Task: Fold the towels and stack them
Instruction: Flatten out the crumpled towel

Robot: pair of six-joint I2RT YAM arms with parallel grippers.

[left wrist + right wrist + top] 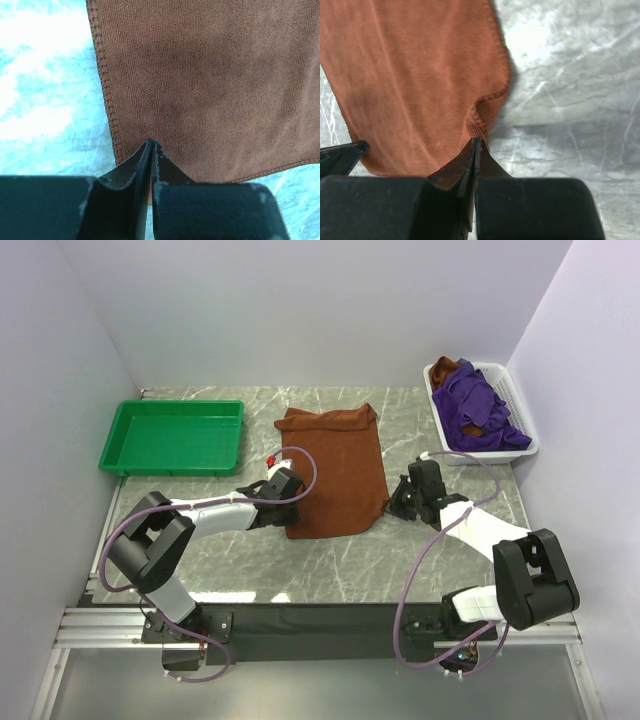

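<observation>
A rust-brown towel [335, 465] lies flat mid-frame, its long axis running almost straight from top to bottom. The left gripper [291, 503] rests closed on top of its lower left corner, and the right gripper [392, 502] is clamped tight on its lower right.

Ahead of the left tool [151, 142], the brown towel [210, 85] runs off the top and right edges of the wrist view. Its corner nearest the tool disappears behind the pressed-together fingers. The right tool [476, 140] likewise covers the bit of hem it pinches, and beyond it the cloth is cut off at the top and left. Seen from above, the purple towels [480, 410] heaped in the basket [490, 454], far beyond the right tool, are too tangled to count.
</observation>
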